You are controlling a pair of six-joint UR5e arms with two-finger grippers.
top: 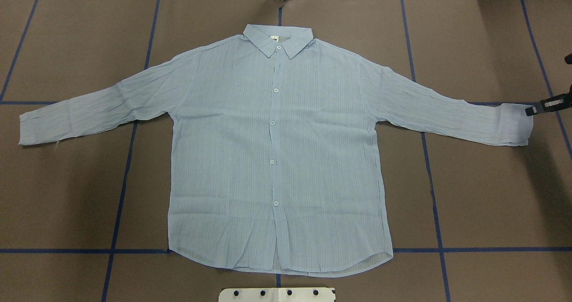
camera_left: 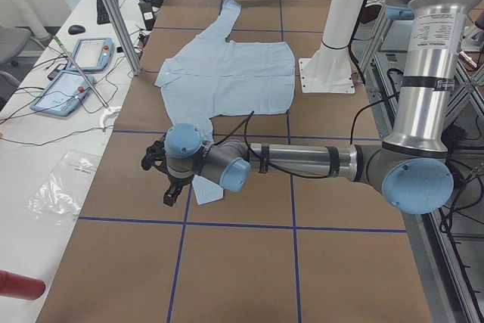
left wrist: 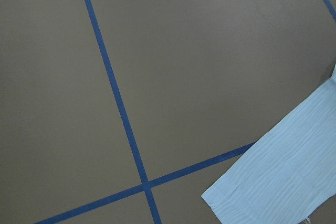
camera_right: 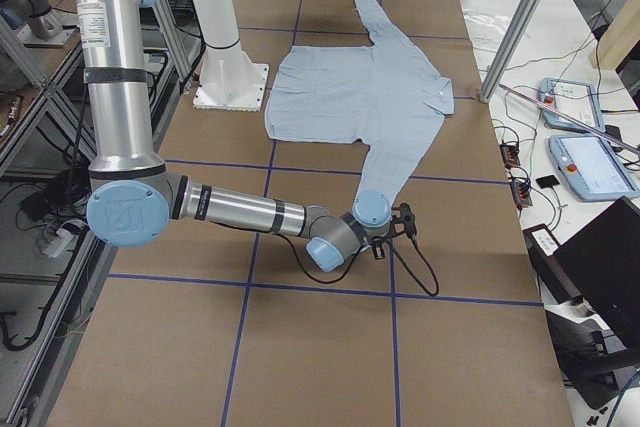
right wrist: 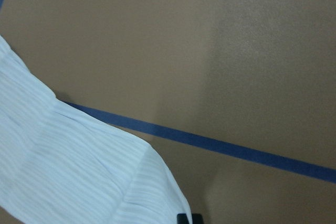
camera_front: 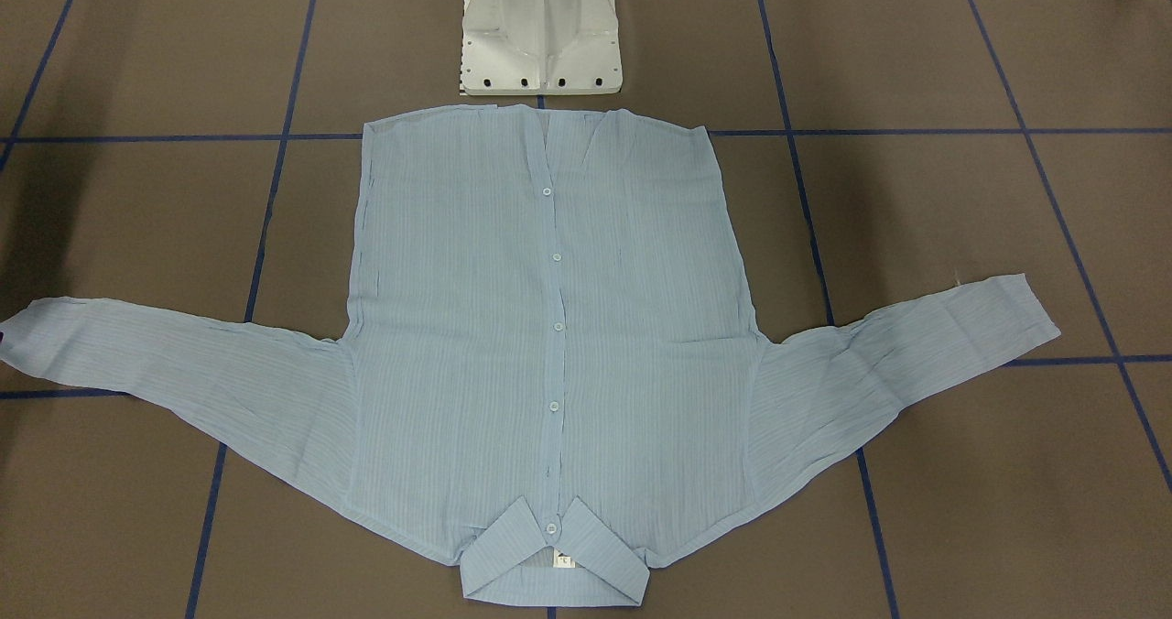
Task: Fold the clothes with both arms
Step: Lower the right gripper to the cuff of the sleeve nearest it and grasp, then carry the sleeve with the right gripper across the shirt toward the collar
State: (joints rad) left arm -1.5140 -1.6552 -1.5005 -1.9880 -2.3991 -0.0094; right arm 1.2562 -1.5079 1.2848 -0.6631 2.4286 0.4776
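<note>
Shirt (top: 277, 150) lies flat on table (top: 482, 195), buttons up, sleeves out. L claw (camera_left: 170, 187) is by one cuff, R claw (top: 532, 110) by the other; L is open, R is closed.

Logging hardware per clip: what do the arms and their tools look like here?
The left arm and right arm are silver-grey tubes with pale blue joint caps and black cables. The left tool and right tool are black.
</note>
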